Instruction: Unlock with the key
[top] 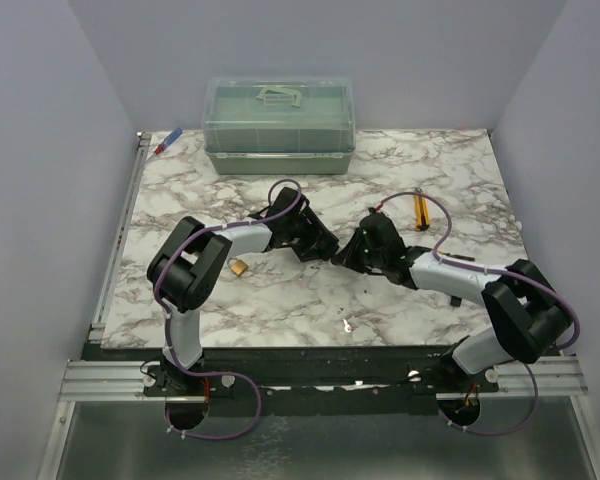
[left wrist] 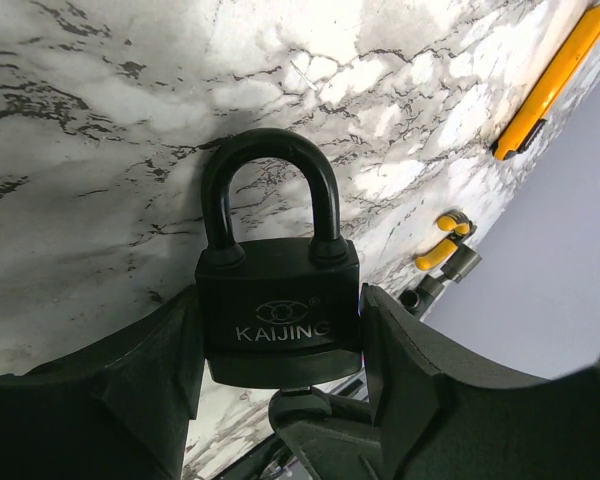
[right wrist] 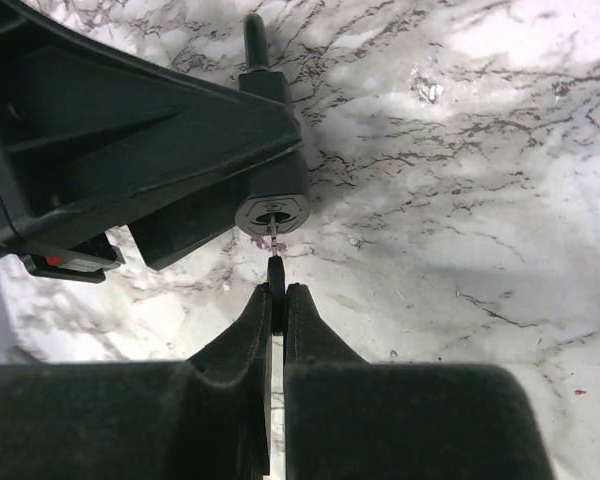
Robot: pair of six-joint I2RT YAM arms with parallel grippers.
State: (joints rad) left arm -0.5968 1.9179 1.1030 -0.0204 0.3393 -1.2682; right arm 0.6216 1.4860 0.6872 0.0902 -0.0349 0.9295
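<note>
Padlock and key mid-table.
The padlock (left wrist: 278,310) sits between the left gripper's (top: 325,246) fingers, the key (right wrist: 276,272) in the right gripper (right wrist: 277,293) right of it; a box (top: 279,125) stands behind, at the table's (top: 280,295) far edge.

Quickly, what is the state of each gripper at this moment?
Left gripper: closed on the black padlock, holding its body.
Right gripper: closed on the key.

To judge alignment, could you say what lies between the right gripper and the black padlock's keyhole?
Only the metal blade of the black-headed key pinched in the right gripper, per the right wrist view.
</note>
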